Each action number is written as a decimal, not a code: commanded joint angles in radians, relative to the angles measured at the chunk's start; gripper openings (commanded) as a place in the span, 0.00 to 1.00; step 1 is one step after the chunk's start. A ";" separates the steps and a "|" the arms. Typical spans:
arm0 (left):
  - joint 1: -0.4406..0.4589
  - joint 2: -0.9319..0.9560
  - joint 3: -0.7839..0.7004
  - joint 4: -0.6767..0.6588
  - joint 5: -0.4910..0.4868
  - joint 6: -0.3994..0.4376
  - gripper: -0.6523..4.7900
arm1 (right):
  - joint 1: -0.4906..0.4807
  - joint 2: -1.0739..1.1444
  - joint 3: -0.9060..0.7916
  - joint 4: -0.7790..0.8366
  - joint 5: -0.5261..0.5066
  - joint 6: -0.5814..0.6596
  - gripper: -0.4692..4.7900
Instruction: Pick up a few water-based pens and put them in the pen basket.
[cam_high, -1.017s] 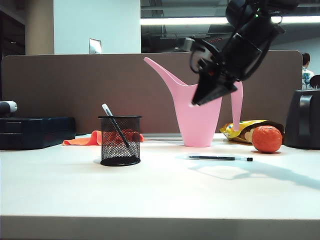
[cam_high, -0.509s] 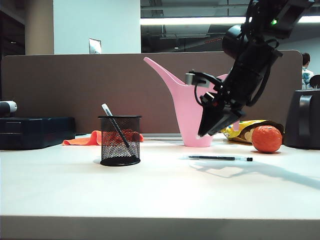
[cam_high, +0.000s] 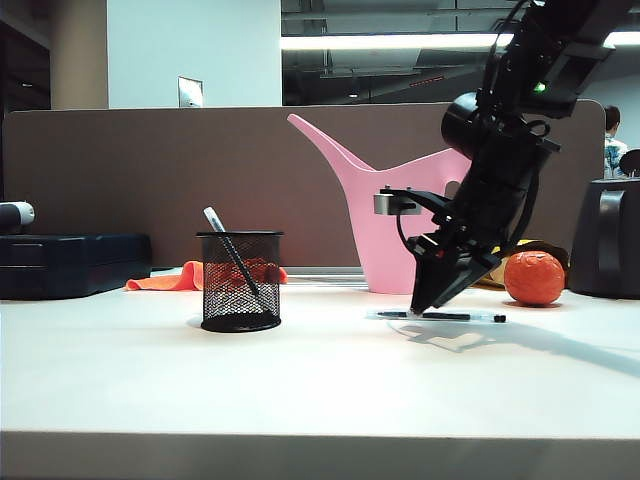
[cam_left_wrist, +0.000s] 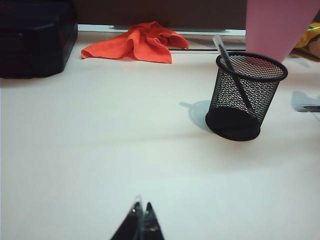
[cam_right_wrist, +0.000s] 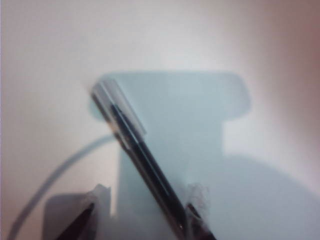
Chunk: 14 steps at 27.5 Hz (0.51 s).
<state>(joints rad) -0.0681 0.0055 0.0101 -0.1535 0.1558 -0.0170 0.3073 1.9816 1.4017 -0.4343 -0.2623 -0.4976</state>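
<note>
Lowered right tool (cam_high: 422, 303) (open) astride pen (cam_high: 440, 316).

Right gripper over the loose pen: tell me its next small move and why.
Probably close. The right gripper stands open at the table, its fingertips either side of the pen on the table. One pen already stands in the pen basket. The left gripper hangs shut, away from both.
</note>
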 joint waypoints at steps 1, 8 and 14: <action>0.001 0.001 0.002 0.012 0.003 0.002 0.11 | -0.014 0.002 0.003 0.011 -0.003 -0.003 0.50; 0.001 0.001 0.002 0.012 0.002 0.002 0.11 | -0.034 0.019 0.003 0.012 -0.012 0.000 0.48; 0.000 0.001 0.002 0.012 0.002 0.002 0.11 | -0.044 0.051 0.003 -0.008 -0.059 0.000 0.24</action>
<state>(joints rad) -0.0681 0.0055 0.0101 -0.1535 0.1555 -0.0170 0.2619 2.0205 1.4059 -0.4187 -0.3191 -0.4969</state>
